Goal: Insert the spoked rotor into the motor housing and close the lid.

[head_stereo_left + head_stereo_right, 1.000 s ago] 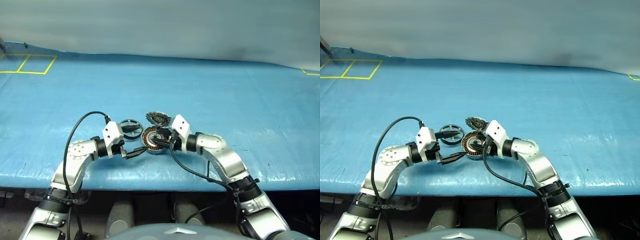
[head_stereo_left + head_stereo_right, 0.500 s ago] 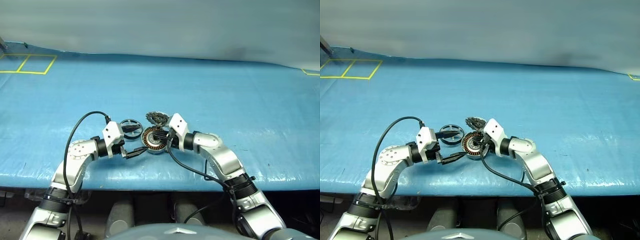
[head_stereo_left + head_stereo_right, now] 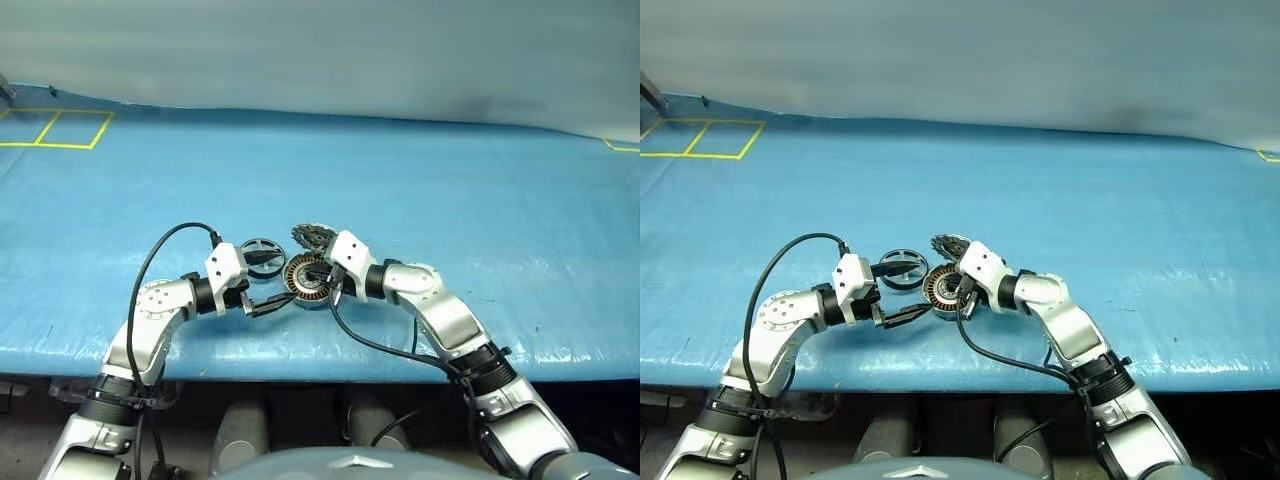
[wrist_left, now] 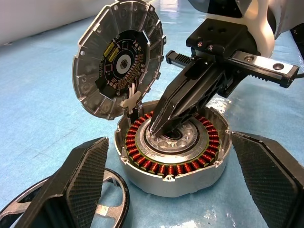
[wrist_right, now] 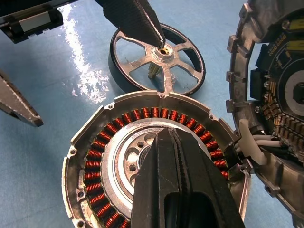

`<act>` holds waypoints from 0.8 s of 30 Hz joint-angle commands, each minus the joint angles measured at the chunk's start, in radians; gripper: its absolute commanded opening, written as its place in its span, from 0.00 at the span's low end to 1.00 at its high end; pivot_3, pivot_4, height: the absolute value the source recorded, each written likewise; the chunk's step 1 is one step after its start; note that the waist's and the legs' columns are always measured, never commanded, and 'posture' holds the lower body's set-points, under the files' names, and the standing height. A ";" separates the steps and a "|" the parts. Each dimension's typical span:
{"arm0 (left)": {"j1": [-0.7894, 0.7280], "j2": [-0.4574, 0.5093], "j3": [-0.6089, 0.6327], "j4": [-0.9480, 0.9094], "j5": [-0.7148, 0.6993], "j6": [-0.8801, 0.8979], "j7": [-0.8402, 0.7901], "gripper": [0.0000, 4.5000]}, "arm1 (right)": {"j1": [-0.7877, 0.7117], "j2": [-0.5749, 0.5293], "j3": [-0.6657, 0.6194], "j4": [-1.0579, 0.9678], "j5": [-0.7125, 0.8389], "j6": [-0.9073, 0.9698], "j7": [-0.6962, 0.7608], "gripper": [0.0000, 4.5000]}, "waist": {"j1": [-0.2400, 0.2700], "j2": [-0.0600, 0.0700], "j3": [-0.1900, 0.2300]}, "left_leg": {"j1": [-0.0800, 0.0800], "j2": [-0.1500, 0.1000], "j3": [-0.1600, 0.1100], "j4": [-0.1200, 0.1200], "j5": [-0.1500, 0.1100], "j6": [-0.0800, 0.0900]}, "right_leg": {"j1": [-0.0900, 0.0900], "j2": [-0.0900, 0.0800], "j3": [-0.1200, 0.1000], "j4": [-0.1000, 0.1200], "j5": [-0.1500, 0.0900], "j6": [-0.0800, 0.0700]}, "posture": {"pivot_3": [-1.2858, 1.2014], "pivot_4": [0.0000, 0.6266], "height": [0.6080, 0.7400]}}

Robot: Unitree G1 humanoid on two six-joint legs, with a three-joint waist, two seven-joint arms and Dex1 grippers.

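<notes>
even cool overhead light, white glare on blue table cover point(image 5: 80, 71), near jaws blurred

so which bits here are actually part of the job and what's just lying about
Part of the job:
- spoked silver wheel with dark rim
- round silver housing with copper windings
- round grey slotted lid, propped open
- right gripper, shut over the hub

Just there:
- blue table cover
- yellow tape squares

No text, label, brand or number can be read anywhere; the circuit board inside the lid point(image 4: 118, 59) carries small yellow and pale patches, too fine to make out as writing. The only marks on the blue surface point(image 3: 450, 200) are yellow taped lines forming boxes point(image 3: 55, 128) at the far left corner and a short one at the far right edge; they bear no lettering.
</notes>
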 commanded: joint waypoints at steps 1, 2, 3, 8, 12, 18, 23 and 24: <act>-0.010 0.000 0.020 -0.010 -0.004 -0.023 0.003 1.00 | 0.028 -0.020 0.043 0.023 -0.043 0.015 0.008 0.01 | 0.000 0.000 0.000 | 0.000 0.000 0.000 0.000 0.000 0.000 | 0.000 0.000 0.000 0.000 0.000 0.000 | 0.52 0.24 1.00; -0.010 0.001 0.020 -0.010 -0.004 -0.023 0.004 1.00 | 0.029 -0.023 0.048 0.027 -0.052 0.014 0.007 0.01 | -0.001 0.000 0.000 | 0.000 0.000 0.000 0.000 0.000 0.000 | 0.000 0.000 0.000 0.000 0.000 0.000 | 0.52 0.24 1.00; -0.010 0.001 0.020 -0.010 -0.004 -0.023 0.004 1.00 | 0.031 -0.025 0.051 0.030 -0.058 0.014 0.007 0.01 | -0.001 0.000 0.000 | 0.000 0.000 0.000 0.000 0.000 0.000 | 0.000 0.000 0.000 0.000 0.000 0.000 | 0.52 0.24 1.00; -0.013 0.002 0.020 -0.008 -0.005 -0.024 0.005 1.00 | 0.037 -0.024 0.058 0.043 -0.072 0.016 0.001 0.01 | -0.001 0.000 -0.002 | 0.002 0.000 0.000 0.000 0.000 0.000 | 0.001 0.000 0.000 0.000 0.000 0.000 | 0.52 0.24 1.00; -0.014 0.002 0.020 -0.007 -0.006 -0.024 0.004 1.00 | 0.036 -0.015 0.047 0.076 -0.077 0.020 -0.018 0.01 | -0.001 0.000 -0.003 | 0.002 0.000 0.000 0.000 0.000 0.000 | 0.002 0.000 0.000 0.000 0.000 0.000 | 0.52 0.24 1.00; -0.014 0.003 0.022 -0.008 -0.005 -0.025 0.006 1.00 | 0.046 -0.020 0.057 0.096 -0.079 0.021 -0.007 0.01 | -0.001 0.000 -0.008 | 0.003 0.000 0.000 0.000 0.000 0.000 | 0.002 0.000 0.000 0.000 0.000 0.000 | 0.52 0.24 1.00; -0.013 0.003 0.023 -0.010 -0.006 -0.024 0.007 1.00 | 0.056 -0.019 0.068 0.102 -0.082 0.022 -0.002 0.01 | -0.001 0.000 -0.013 | 0.003 0.000 0.000 0.000 0.000 0.000 | 0.002 0.000 0.000 0.000 0.000 0.000 | 0.52 0.24 1.00; -0.013 0.003 0.023 -0.011 -0.006 -0.024 0.008 1.00 | 0.058 -0.019 0.072 0.104 -0.085 0.023 -0.001 0.01 | -0.001 0.000 -0.014 | 0.003 0.000 0.000 0.000 0.000 0.000 | 0.002 0.000 0.000 0.000 0.000 0.000 | 0.52 0.24 1.00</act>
